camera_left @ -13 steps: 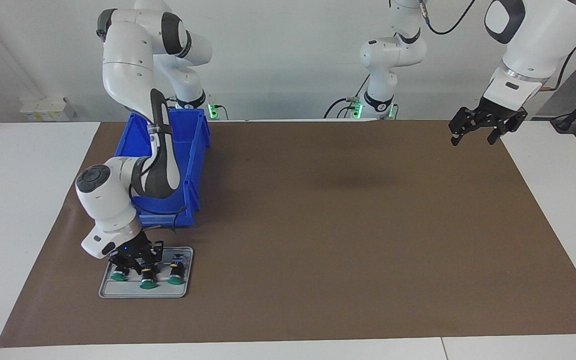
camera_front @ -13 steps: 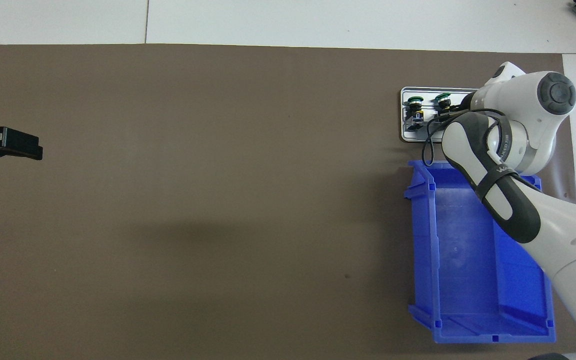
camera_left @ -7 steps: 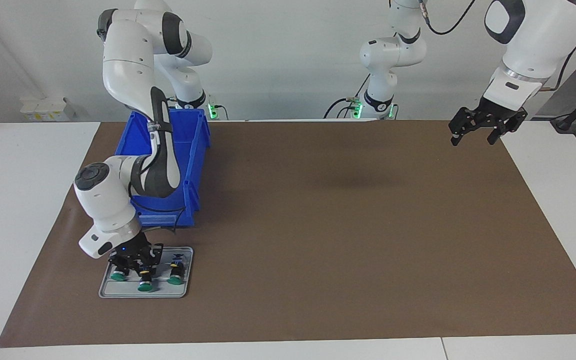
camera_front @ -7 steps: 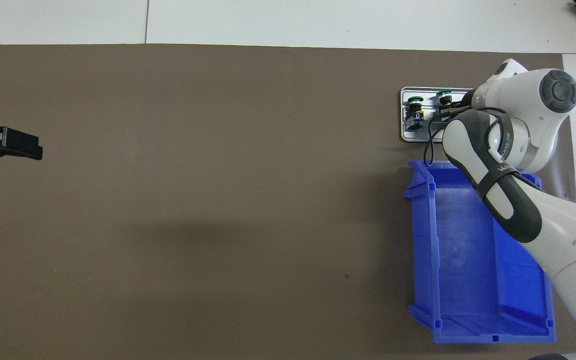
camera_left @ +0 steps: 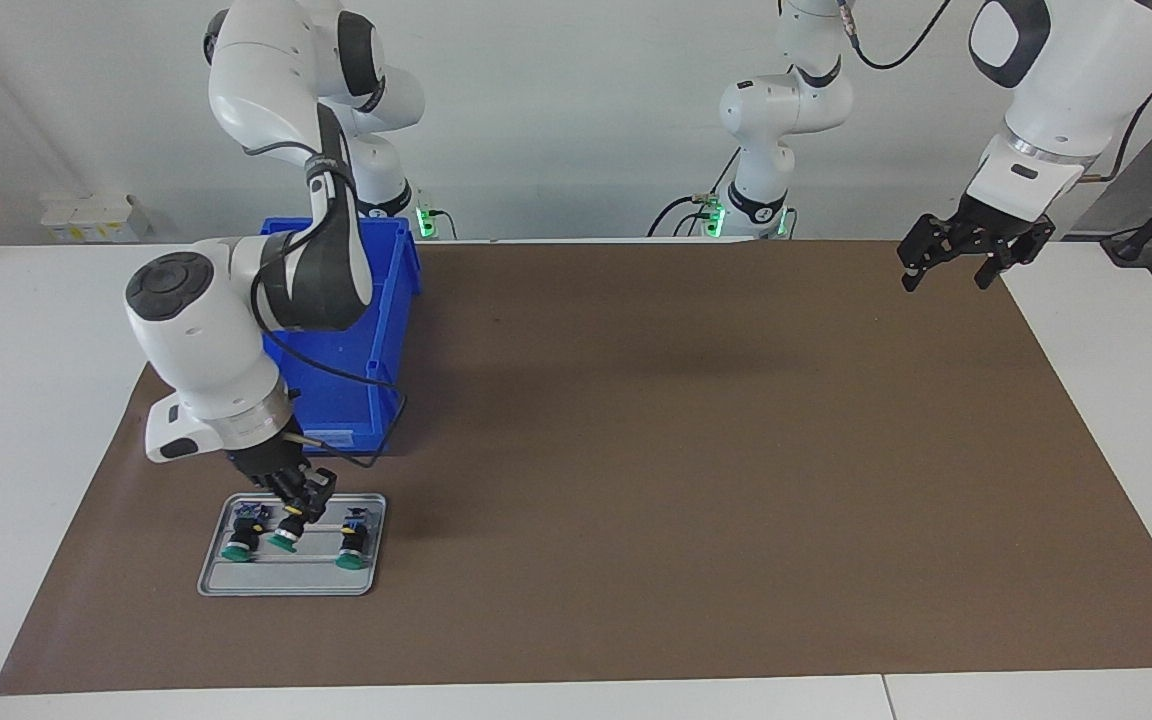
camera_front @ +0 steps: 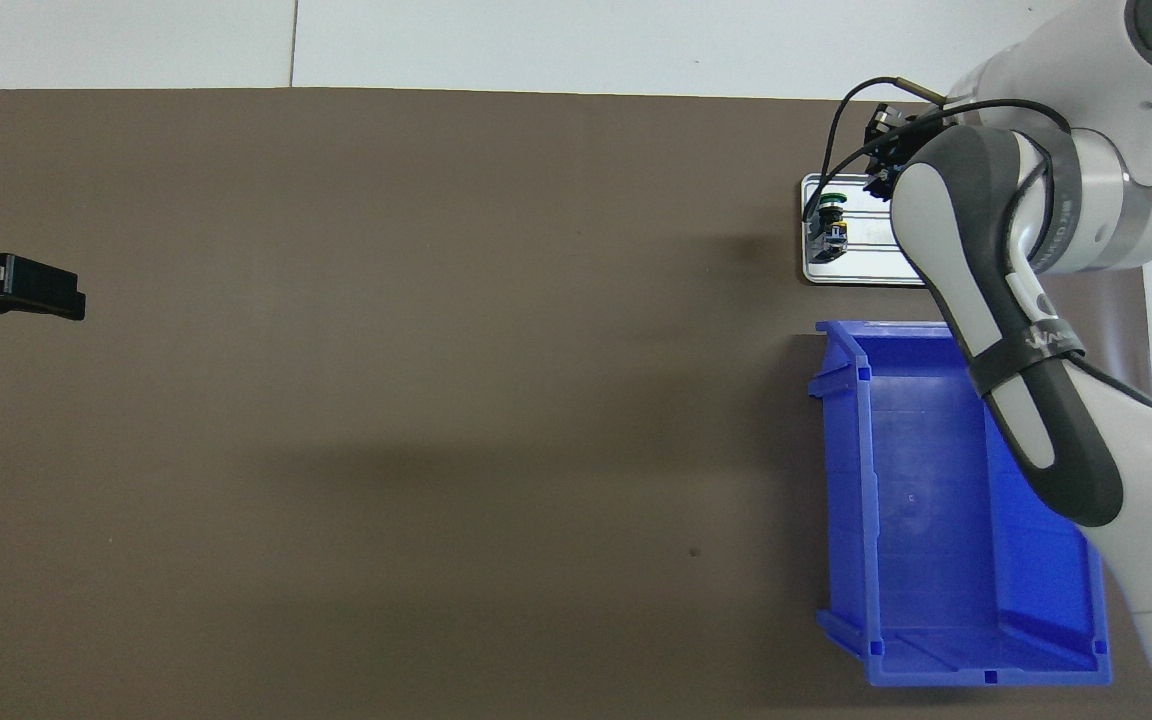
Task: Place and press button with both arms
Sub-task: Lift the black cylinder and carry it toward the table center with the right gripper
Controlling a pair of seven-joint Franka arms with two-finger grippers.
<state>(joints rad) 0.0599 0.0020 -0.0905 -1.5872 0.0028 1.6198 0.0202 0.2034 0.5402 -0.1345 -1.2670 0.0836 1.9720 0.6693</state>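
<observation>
A small grey tray (camera_left: 288, 582) lies on the brown mat at the right arm's end of the table. My right gripper (camera_left: 298, 503) hangs just above it, shut on the middle green-capped button (camera_left: 285, 538), which is lifted off the tray. Two more buttons rest on the tray, one (camera_left: 235, 548) on each side (camera_left: 349, 555) of the held one. In the overhead view the right arm covers most of the tray (camera_front: 816, 272); one button (camera_front: 829, 214) shows. My left gripper (camera_left: 948, 270) waits open and empty, raised over the mat's edge at the left arm's end; it also shows in the overhead view (camera_front: 36, 290).
A blue open bin (camera_left: 394, 300) stands on the mat just nearer the robots than the tray; it also shows in the overhead view (camera_front: 926, 500). The brown mat (camera_left: 686, 450) covers most of the white table.
My right gripper has risen from the tray with the middle button in it, and the right arm's elbow has lifted. The left arm has not moved.
</observation>
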